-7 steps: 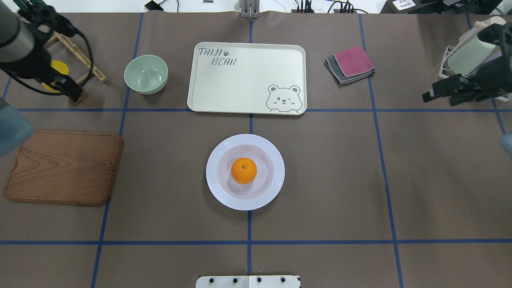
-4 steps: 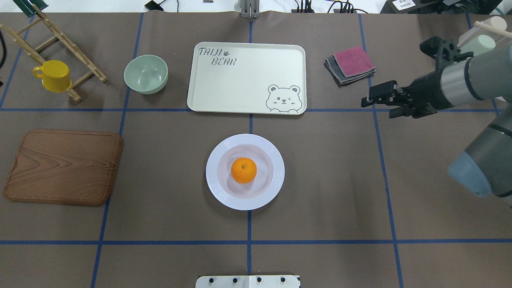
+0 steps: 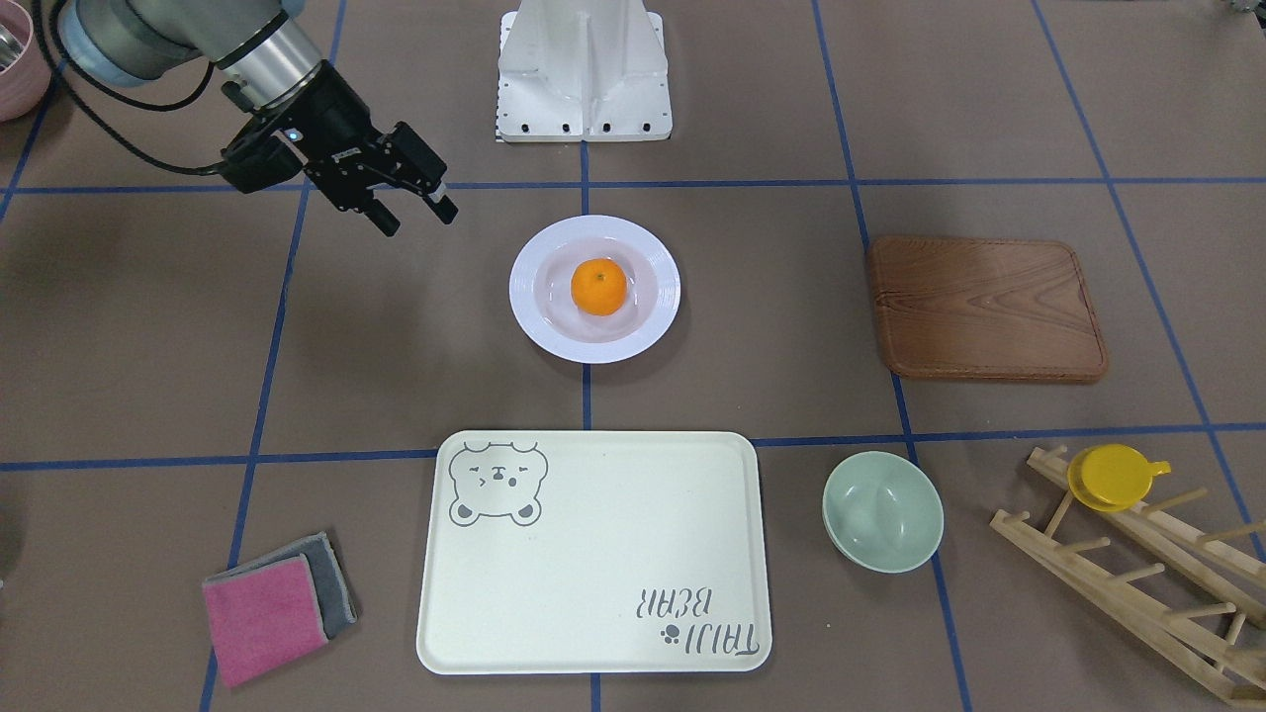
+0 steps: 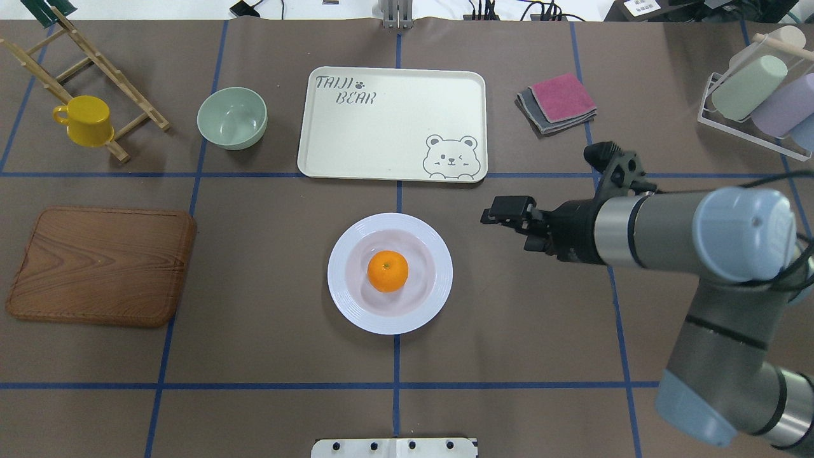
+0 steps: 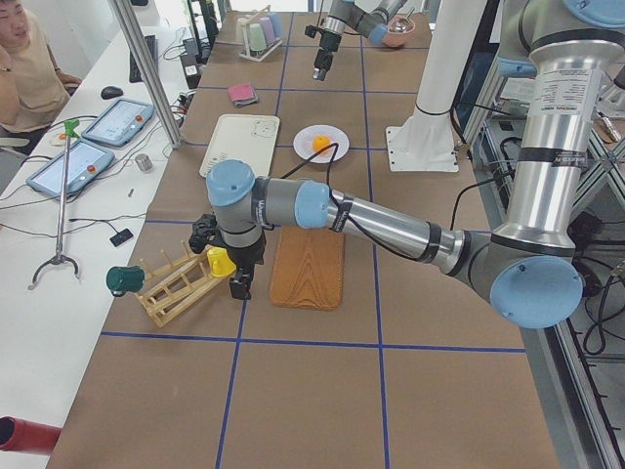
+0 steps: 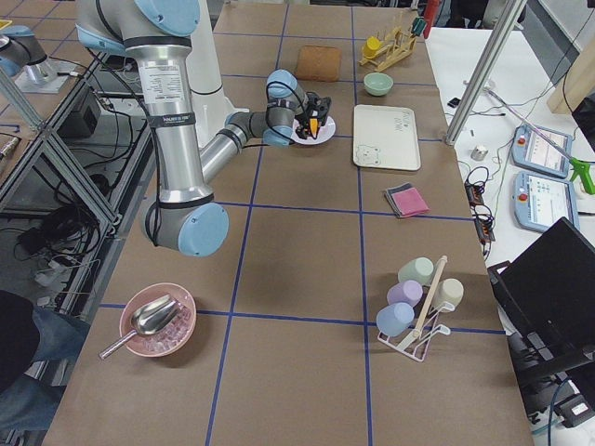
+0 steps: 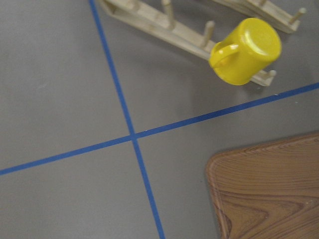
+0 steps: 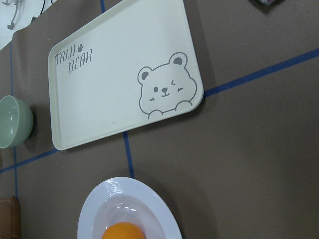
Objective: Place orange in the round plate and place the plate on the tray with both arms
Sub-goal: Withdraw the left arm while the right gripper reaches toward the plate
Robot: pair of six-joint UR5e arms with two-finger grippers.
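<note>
Since the earlier frames, we see the right end effector point(image 3: 418, 216) swing from the folded cloths point(image 4: 558, 102) toward the round plate point(image 4: 356, 312). Its fingers are spread, near the ridged rim but not touching (presumably lining up a rim grasp). We find the orange point(image 4: 388, 271), bright and dimpled, in the plate's sunken centre on the bench point(image 4: 540, 331), short of the tray point(image 4: 394, 127). The left end effector point(image 5: 238, 288) hangs by the yellow cup point(image 5: 220, 262); we cannot tell its state.
</note>
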